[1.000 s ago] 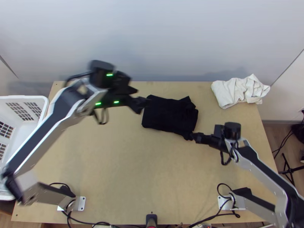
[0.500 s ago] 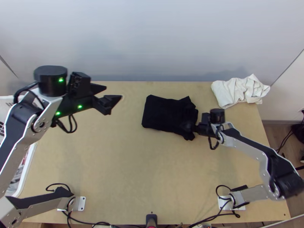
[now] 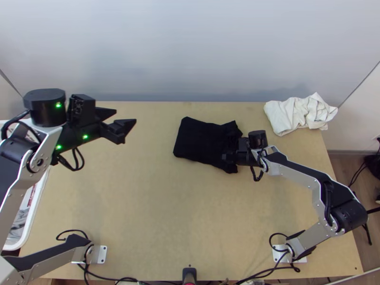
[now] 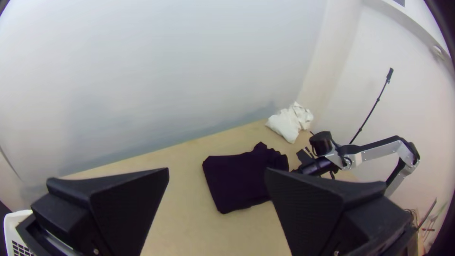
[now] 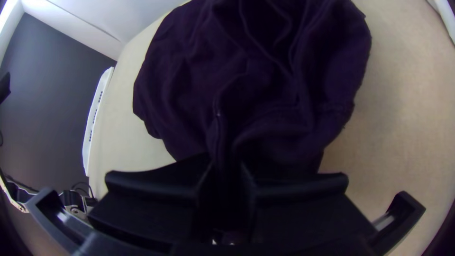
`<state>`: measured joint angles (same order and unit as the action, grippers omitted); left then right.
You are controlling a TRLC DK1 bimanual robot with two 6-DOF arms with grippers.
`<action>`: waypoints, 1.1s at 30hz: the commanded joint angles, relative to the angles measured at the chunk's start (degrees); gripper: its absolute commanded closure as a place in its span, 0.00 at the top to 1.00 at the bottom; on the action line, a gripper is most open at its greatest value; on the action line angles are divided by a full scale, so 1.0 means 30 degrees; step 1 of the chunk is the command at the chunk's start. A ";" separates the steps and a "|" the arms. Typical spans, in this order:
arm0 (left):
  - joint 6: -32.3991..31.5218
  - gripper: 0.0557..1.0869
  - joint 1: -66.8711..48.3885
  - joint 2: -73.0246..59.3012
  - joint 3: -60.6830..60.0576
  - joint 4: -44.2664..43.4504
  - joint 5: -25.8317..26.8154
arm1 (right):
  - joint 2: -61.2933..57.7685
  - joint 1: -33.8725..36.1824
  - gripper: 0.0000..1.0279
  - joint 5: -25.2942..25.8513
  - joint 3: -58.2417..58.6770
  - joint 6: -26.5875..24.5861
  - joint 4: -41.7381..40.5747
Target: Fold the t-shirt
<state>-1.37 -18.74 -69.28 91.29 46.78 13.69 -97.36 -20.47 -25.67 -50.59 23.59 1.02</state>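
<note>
You get bright, soft light on the wall [image 3: 190, 47] in the top view, with faint grey shadows just above the table [image 3: 142, 199]. Your wrist views have dark corners, and the right one makes the table's edge look curvy.

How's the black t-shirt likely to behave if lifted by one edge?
Likely floppy: the t-shirt creases softly near the right gripper. It lies folded, so layers may slide open. Rolling looks unlikely; it sits low and flat.

You're seeing a white cloth [image 3: 297, 114] lying bunched on the table [image 3: 142, 213], far right, and a basket [image 4: 14, 227] standing at left.
</note>
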 commanded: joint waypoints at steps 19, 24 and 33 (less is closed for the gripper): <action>0.0338 0.95 0.1941 0.2818 -0.3798 -0.0068 0.0211 | 0.3743 0.2692 0.03 0.2727 -0.4671 -0.3412 0.2767; 0.0426 0.95 0.2263 0.3199 -0.4296 -0.0097 0.0182 | 0.3538 0.3366 0.03 0.2727 -0.6311 -0.4349 0.3411; 0.0514 0.95 0.2556 0.3434 -0.4706 -0.0214 0.0211 | 0.2513 0.5505 0.03 0.3020 -0.9358 -0.5170 0.4202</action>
<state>0.05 -11.84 -59.59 78.39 46.50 14.31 -88.18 -8.10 -17.32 -72.75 9.50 12.97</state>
